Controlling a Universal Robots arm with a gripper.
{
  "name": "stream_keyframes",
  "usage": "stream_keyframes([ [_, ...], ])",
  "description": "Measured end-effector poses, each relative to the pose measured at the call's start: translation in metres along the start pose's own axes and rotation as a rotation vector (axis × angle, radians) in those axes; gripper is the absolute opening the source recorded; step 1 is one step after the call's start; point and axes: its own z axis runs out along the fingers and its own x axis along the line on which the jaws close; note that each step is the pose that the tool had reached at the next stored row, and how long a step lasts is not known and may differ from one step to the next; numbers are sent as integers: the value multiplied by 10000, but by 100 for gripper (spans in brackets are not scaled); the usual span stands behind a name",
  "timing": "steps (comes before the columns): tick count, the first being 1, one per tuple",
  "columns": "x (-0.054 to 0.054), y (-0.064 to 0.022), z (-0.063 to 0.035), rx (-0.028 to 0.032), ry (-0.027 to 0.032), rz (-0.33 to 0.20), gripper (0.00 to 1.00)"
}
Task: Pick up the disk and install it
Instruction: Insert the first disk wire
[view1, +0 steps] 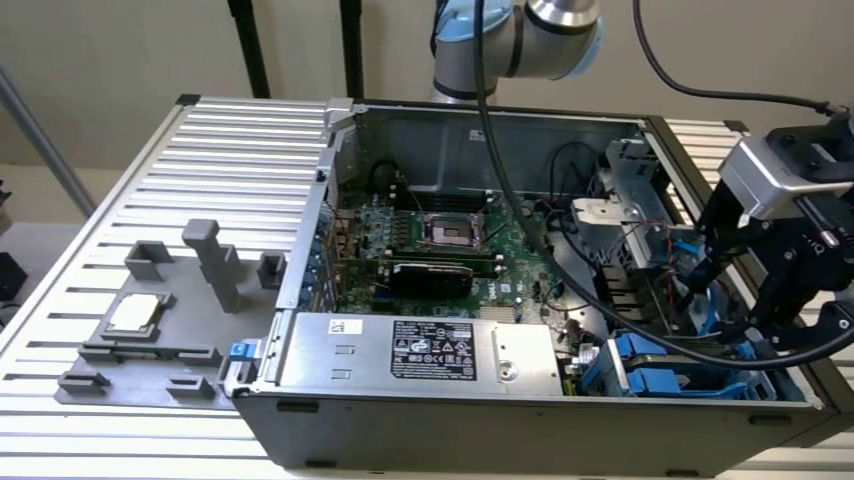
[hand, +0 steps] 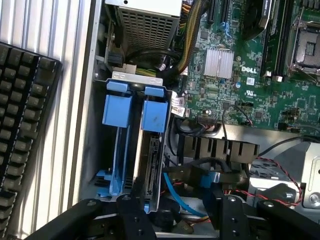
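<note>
Inside the drive bay (hand: 135, 78) at the corner of the computer case (view1: 534, 430), the disk (hand: 151, 170) stands on its edge, clipped in its blue carrier, just beside a second blue carrier (hand: 117, 131). I judge it stiff, rather heavy for its size and sensitive to knocks; its metal sides look smooth, so the blue plastic tab seems the safer hold. Close over it hangs the gripper (hand: 176, 207), fingers wide apart, holding nothing.

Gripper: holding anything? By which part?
Nothing held. The gripper is open, and the disk sits in the drive cage close beside it, not clamped.
</note>
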Motion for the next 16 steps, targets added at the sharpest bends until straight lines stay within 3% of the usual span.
stream_keyframes([
  [1,-1,20,0,-1,-4,-16,61],
  [5,17,114,0,-2,-25,-54,61],
  [8,82,130,-5,3,-73,-57,61],
  [16,248,73,-21,34,-412,-65,61],
])
